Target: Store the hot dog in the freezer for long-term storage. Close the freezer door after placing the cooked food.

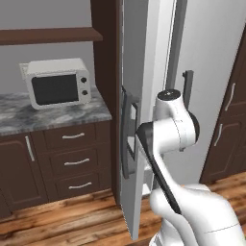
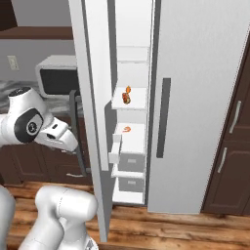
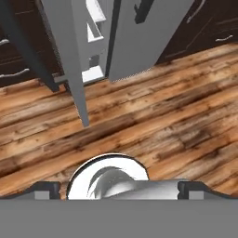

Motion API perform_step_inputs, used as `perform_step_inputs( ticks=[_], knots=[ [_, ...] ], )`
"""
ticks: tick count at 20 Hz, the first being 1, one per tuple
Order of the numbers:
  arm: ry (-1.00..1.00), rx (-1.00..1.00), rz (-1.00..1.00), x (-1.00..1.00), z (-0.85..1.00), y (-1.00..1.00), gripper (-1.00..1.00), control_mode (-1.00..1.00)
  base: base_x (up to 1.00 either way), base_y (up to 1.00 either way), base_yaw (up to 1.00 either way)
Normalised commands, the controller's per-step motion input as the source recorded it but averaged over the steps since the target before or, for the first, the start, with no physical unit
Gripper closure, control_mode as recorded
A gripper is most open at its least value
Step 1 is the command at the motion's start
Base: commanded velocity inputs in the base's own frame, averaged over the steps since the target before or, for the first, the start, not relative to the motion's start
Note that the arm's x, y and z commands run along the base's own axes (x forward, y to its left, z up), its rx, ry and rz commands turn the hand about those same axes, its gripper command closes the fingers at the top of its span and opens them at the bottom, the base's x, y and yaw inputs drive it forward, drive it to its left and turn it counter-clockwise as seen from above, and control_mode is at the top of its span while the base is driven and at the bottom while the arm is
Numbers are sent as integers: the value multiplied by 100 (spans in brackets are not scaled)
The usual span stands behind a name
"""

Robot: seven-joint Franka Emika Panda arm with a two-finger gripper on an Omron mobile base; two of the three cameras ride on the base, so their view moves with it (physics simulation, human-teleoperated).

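The hot dog (image 2: 127, 95), a small orange bun with a dark red middle, lies on a white shelf inside the freezer (image 2: 133, 105). The freezer door (image 2: 93, 122) stands partly open and shows edge-on, its long handle (image 1: 126, 139) on the outer face. My hand (image 2: 62, 138) hangs outside that door, close to its handle and apart from the hot dog. In the hand view my gripper (image 3: 118, 188) points down at the floor, its fingertips (image 3: 46, 188) wide apart, open and empty. The door's lower corner (image 3: 79, 93) is ahead of it.
A curled pink-orange piece (image 2: 127, 129) lies on the shelf below the hot dog, above a drawer (image 2: 119, 152) that sticks out a little. The wider fridge door (image 2: 200, 97) is shut. A white microwave (image 1: 57, 86) stands on the marble counter (image 1: 48, 117). Dark cabinets (image 2: 234, 136) stand at the right.
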Motion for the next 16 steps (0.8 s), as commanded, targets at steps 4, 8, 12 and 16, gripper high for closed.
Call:
perform_step_inputs(
  ticks=[4,8,12,16],
  knots=[
    [-15,-29,-15,72,22,23,-100,-100,0,0,0],
    [-36,-11,-18,44,39,18,-100,-100,0,0,0],
    [-40,-5,-16,33,34,34,-100,-100,0,0,0],
    [-39,0,-17,36,55,11,-100,-100,0,0,0]
  ],
)
